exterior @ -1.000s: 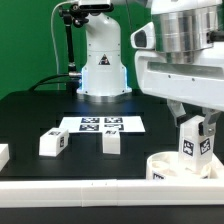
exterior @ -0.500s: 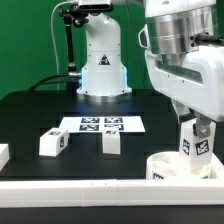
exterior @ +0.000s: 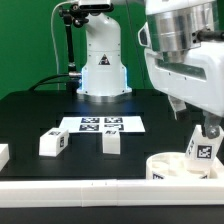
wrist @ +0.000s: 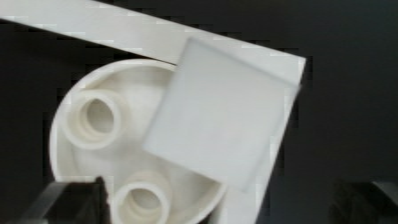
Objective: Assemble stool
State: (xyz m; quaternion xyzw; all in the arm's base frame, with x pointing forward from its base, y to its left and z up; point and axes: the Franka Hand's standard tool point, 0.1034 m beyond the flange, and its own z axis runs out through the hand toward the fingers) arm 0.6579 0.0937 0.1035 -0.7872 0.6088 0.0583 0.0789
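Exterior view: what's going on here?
The arm's end effector is open around one leg, which is tilted over the seat at the exterior view's lower right. The wrist view shows that leg above the seat's sockets, both empty. The leg's lower end rests on the seat. Two loose legs lie on the table next to the marker board.

bright, even light with soft shadows on the black table; wrist view is blurry, whites washed out.
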